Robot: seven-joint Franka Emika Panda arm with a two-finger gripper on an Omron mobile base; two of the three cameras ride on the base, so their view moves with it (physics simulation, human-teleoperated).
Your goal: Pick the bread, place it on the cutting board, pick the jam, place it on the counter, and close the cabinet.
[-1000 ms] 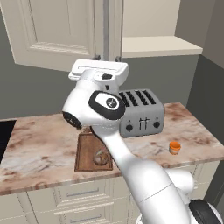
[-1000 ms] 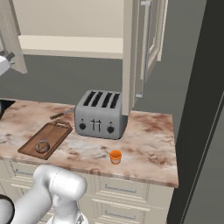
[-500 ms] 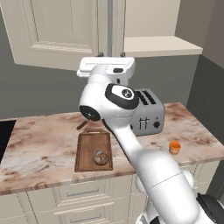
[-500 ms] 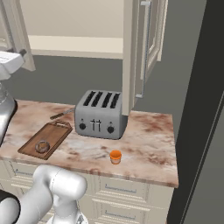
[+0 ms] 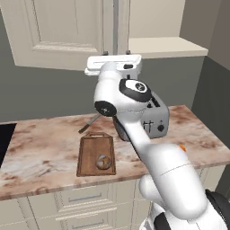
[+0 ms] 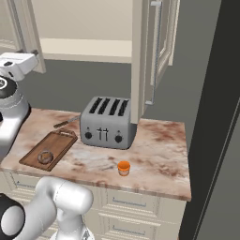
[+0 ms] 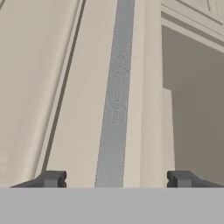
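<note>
The bread (image 5: 103, 161) (image 6: 45, 157) lies on the dark wooden cutting board (image 5: 95, 152) (image 6: 49, 149) on the marbled counter (image 5: 40, 152) (image 6: 159, 154). Near the counter's front edge, right of the toaster, stands the orange jam (image 6: 123, 167) (image 5: 182, 147). My gripper (image 5: 113, 62) (image 6: 18, 63) (image 7: 116, 179) is raised high, at the bottom of the cream cabinet (image 5: 67, 31). It is open with nothing between its fingertips (image 7: 51, 179). In the hand view it faces a door edge with a grey vertical strip (image 7: 116, 96). The right door (image 6: 154, 47) stands open.
A silver four-slot toaster (image 5: 155, 119) (image 6: 108, 123) stands behind my arm's elbow. A knife (image 5: 90, 123) (image 6: 65, 123) lies behind the board. The plain cabinet shelf (image 5: 161, 45) (image 6: 84, 47) is exposed. A dark wall (image 6: 215, 117) bounds the counter's right end.
My hand has swung to the right and slightly up along the cabinet's underside, coming into the right base view. The bread, board and jam have stayed put.
</note>
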